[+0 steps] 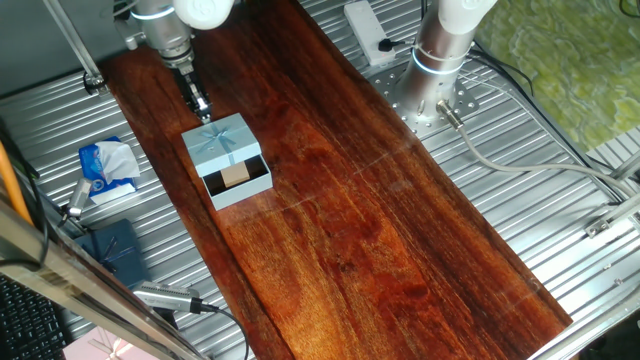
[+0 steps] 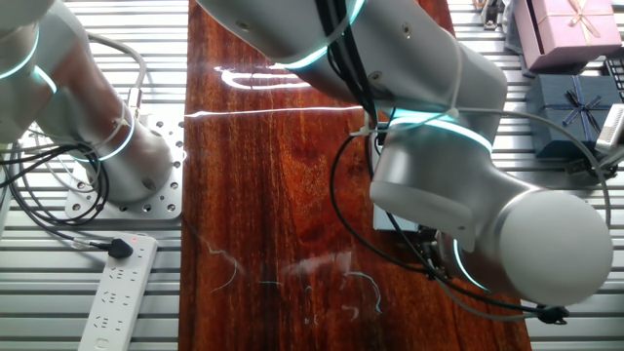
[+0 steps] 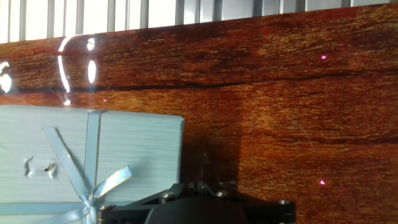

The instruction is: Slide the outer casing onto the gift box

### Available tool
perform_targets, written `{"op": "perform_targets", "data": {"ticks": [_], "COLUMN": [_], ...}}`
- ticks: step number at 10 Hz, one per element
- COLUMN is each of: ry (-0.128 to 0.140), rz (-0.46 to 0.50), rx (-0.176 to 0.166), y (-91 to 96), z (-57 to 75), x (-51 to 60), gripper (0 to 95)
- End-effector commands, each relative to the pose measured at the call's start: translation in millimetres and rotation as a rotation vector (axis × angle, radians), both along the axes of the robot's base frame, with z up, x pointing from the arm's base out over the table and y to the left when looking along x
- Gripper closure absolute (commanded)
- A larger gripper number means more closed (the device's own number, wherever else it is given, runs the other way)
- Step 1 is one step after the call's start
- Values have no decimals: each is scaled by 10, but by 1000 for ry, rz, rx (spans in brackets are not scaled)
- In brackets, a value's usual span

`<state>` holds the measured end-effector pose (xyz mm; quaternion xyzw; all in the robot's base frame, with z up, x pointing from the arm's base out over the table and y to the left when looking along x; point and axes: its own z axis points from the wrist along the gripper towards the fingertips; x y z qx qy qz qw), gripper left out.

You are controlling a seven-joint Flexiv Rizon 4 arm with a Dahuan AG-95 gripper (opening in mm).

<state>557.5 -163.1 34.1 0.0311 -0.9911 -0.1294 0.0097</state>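
Note:
The outer casing (image 1: pixel 222 141), light blue with a pale ribbon and bow, lies on the wooden board (image 1: pixel 380 200). It covers the rear part of the gift box (image 1: pixel 245 183). The tray's front end sticks out toward the near side, and its tan block (image 1: pixel 236 177) shows. My gripper (image 1: pixel 202 108) hangs just behind the casing's far edge with its fingers together and nothing between them. In the hand view the casing (image 3: pixel 87 155) fills the lower left, and the gripper (image 3: pixel 199 188) is beside its right edge. In the other fixed view the arm hides both.
A blue and white packet (image 1: pixel 105 168), a dark navy box (image 1: pixel 115 250) and a metal cylinder (image 1: pixel 165 297) lie left of the board. A second arm's base (image 1: pixel 440 60) and a power strip (image 1: pixel 365 30) stand at the back right. A pink box (image 2: pixel 565 29) sits on the rack.

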Motion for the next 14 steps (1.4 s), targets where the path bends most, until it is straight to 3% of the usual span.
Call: {"op": "perform_targets", "data": {"ticks": [1,14], "ry": [2,25], "rz": [-6,-47], "rx": [3,24], "y": [5,83], "z": [7,68], "x": [-4,12], "gripper": [950,950]}}
